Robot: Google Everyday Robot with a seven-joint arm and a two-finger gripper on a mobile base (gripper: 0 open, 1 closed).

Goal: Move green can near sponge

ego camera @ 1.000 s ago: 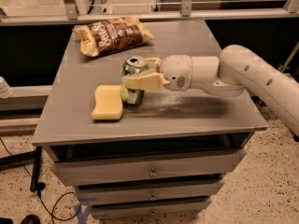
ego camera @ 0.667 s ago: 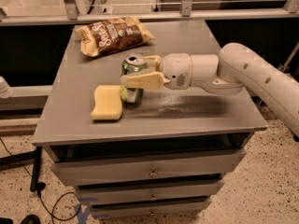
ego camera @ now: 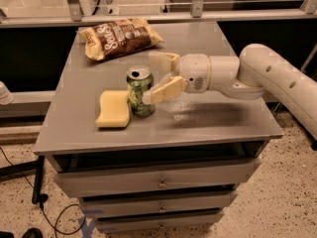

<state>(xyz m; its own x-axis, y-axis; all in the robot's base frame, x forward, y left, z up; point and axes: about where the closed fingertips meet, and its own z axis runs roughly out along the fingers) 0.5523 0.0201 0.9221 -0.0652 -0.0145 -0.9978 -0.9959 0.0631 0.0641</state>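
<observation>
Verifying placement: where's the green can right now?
Camera view: green can stands upright on the table, just right of the sponge; the gripper, jaws open, straddles it from the right.

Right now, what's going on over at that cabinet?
The robot's gripper is at the green can, its fingers spread open to either side rather than clamped on it. The can stands upright close beside the sponge; I cannot tell if they touch. A brown snack bag lies at the back of the cabinet top.
</observation>
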